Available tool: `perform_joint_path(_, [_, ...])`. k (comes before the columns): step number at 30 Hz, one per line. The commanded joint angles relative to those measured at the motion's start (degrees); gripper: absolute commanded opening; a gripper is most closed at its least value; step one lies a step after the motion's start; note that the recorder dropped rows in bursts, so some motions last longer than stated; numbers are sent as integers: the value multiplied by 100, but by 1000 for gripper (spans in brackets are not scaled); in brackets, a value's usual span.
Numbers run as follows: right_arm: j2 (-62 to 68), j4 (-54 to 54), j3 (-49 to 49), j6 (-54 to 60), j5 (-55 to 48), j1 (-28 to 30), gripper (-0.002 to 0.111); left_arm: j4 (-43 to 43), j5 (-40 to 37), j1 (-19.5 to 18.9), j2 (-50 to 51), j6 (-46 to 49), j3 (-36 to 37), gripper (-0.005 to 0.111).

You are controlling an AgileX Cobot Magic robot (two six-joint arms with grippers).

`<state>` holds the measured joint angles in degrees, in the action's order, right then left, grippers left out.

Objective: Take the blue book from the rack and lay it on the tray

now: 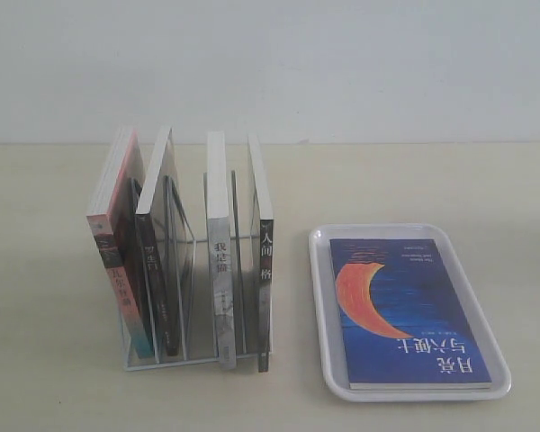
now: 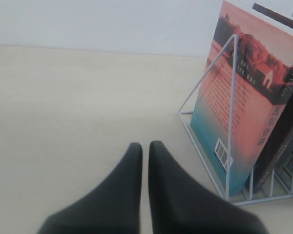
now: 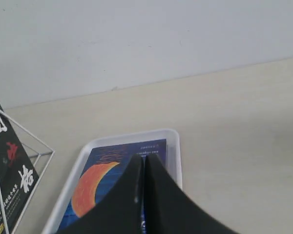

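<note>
While the blue book (image 1: 405, 310) fills the tray (image 1: 320, 301) beside the rack (image 1: 189, 363), left hand (image 2: 145, 145) and right hand (image 3: 143, 157) sit closed.

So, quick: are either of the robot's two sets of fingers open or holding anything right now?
Left gripper: closed, holding nothing.
Right gripper: closed, holding nothing.

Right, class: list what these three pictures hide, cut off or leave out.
- Right wrist view: the black right pincer covers part of the deep blue paperback with the orange crescent, and the flat white plastic tray runs off the frame.
- Left wrist view: the white wire rack is cut off at the frame edge.
- Exterior view: neither pincer is in frame.
</note>
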<state>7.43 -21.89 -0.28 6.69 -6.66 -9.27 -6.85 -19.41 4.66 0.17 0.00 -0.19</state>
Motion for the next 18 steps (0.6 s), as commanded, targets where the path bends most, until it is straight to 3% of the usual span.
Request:
perform_joint_path(1, [-371, 54, 28, 378, -444, 225, 0, 25, 26, -6, -17, -36, 19, 4])
perform_joint_path(7, [-610, 155, 28, 841, -1183, 236, 0, 25, 26, -6, -17, -36, 19, 4])
perform_joint_path(18, [-610, 145, 28, 711, -1320, 236, 0, 25, 26, -6, -17, -36, 19, 4])
